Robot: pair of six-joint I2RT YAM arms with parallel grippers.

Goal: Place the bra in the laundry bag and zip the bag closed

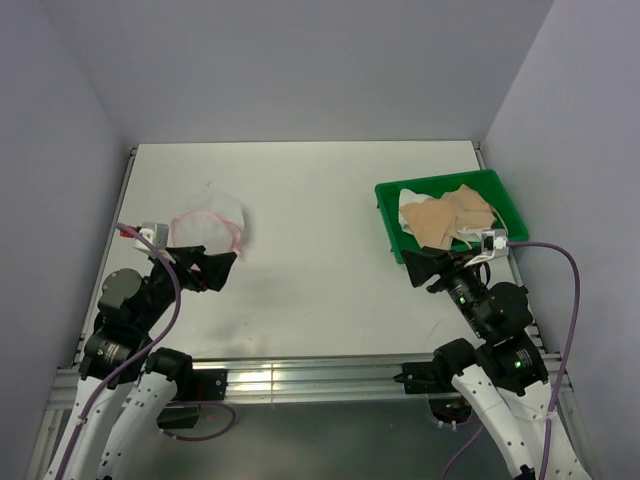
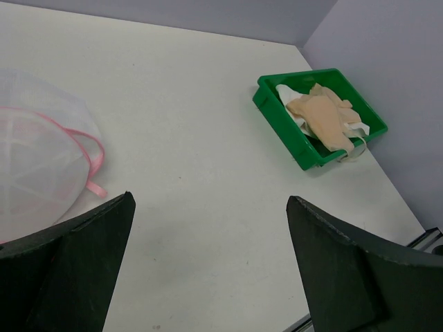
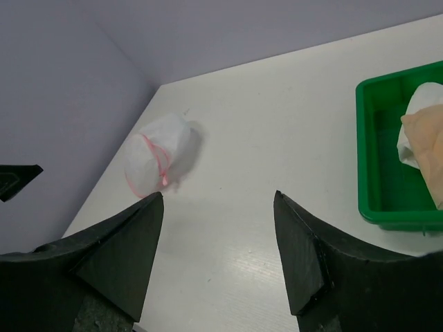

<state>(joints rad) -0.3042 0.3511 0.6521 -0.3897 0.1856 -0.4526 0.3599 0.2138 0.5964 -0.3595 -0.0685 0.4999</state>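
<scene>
A: Where's the soft tan fabric bra [image 1: 447,215]?
B: In the green plastic tray [image 1: 437,183], near your right gripper [image 1: 424,269] (spread wide, like the left gripper [image 1: 207,268]). Looks limp, light; pinch a bunched cup, not straps.

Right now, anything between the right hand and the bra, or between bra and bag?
Only the green tray: its near wall sits between the right hand and the bra. Nothing visible on the table between tray and laundry bag.
</scene>
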